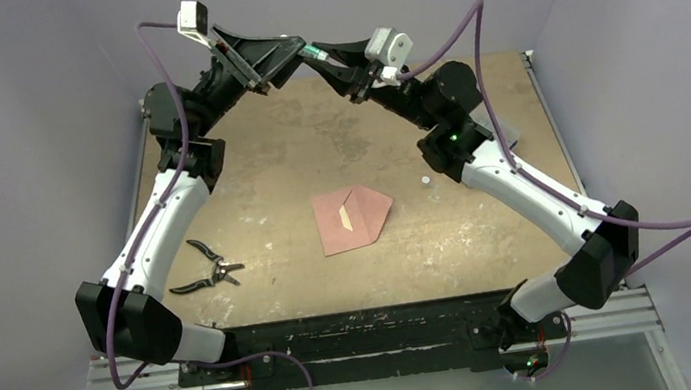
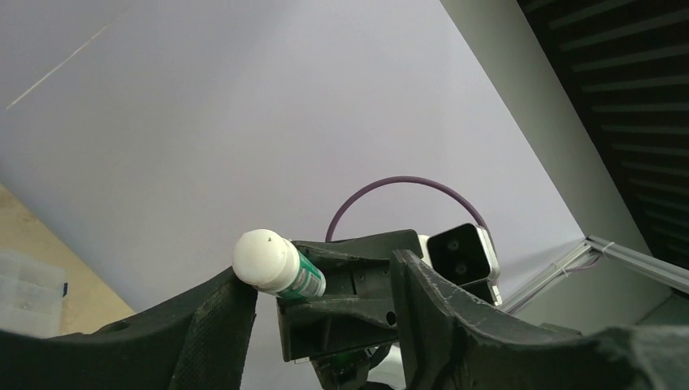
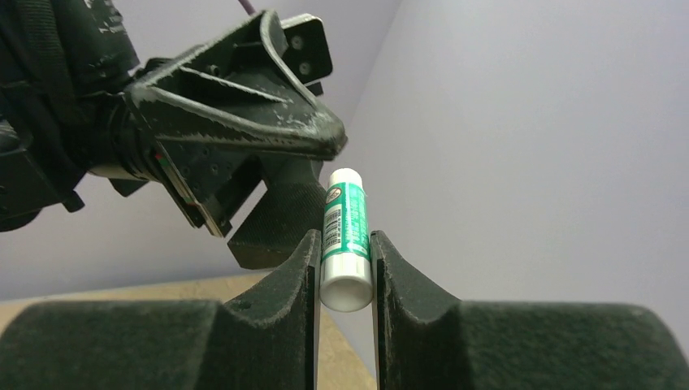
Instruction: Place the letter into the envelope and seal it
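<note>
The glue stick in the black right gripper is green and white with a white cap. Below it, the envelope is salmon-pink and the table is mottled brown.

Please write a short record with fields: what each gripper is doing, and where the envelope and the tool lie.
right gripper: shut on glue stick, raised above the table's far side
left gripper: open, close by the glue stick's free end
envelope: flat at table centre, flap open
pliers: on table, left side
</note>
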Controlling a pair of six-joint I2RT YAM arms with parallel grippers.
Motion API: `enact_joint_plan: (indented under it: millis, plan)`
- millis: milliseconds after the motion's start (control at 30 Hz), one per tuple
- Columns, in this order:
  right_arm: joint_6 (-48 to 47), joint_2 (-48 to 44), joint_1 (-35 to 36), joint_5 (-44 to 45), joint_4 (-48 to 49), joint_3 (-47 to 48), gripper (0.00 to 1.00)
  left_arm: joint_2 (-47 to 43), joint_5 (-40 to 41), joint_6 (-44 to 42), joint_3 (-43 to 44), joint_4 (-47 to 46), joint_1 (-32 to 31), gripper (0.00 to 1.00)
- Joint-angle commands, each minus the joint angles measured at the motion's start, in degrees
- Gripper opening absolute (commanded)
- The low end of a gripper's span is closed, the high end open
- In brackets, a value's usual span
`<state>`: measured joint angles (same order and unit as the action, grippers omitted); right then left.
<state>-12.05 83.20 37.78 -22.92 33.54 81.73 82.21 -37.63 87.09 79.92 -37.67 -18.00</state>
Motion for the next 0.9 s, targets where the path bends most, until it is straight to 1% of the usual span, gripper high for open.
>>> enact_joint_plan:
  millis: [0, 167, 267, 367, 433, 500, 533, 567, 600, 633, 733, 867]
  plan:
    - [-1.52, -2.99, -0.29, 3.49, -1.66, -0.29, 0.06, -3.34, 1.26, -4.56, 0.20, 1.15, 1.28, 0.60]
    - [-2.18, -3.60, -0.34, 2.30, -3.51, -0.54, 0.06, -3.46, 1.83, -6.86, -0.16, 4.55, 1.80, 0.61]
    - [-2.18, -3.83, -0.32, 1.82, -4.10, -0.81, 0.06, -3.46, 2.16, -7.59, -0.53, 5.49, 2.00, 0.58]
    - [-2.18, -3.92, -0.33, 1.45, -5.07, -0.54, 0.06, -3.46, 2.29, -8.69, -0.40, 6.97, 2.00, 0.48]
    - [-2.18, -3.92, -0.36, 1.47, -5.49, -0.51, 0.06, -3.34, 2.03, -8.85, -0.36, 6.92, 2.00, 0.38]
    - [-2.18, -3.75, -0.29, 1.28, -5.66, -0.32, 0.06, -3.21, 1.66, -8.80, -0.37, 7.06, 2.00, 0.27]
    - [-2.18, -3.63, -0.29, 1.15, -5.74, -0.17, 0.07, -3.13, 1.53, -8.73, -0.37, 7.20, 2.00, 0.20]
    - [-2.13, -3.47, -0.33, 1.06, -5.64, -0.09, 0.07, -3.11, 1.46, -8.45, -0.44, 7.42, 2.03, 0.11]
    - [-2.22, -3.29, -0.30, 0.97, -5.60, -0.01, 0.09, -3.04, 1.30, -8.12, -0.45, 7.47, 2.01, 0.02]
    - [-2.25, -3.12, -0.33, 0.80, -5.28, 0.00, 0.14, -2.94, 1.11, -7.82, -0.47, 7.47, 2.00, 0.00]
    - [-2.75, -3.21, -0.29, 0.25, -1.89, -1.53, 0.37, -2.94, 1.00, -6.13, -0.46, 7.06, 2.00, 0.00]
    - [-2.69, -2.43, -0.33, -0.23, 3.13, -1.76, 0.48, -2.55, 0.31, -3.00, -0.53, 6.68, 2.00, 0.00]
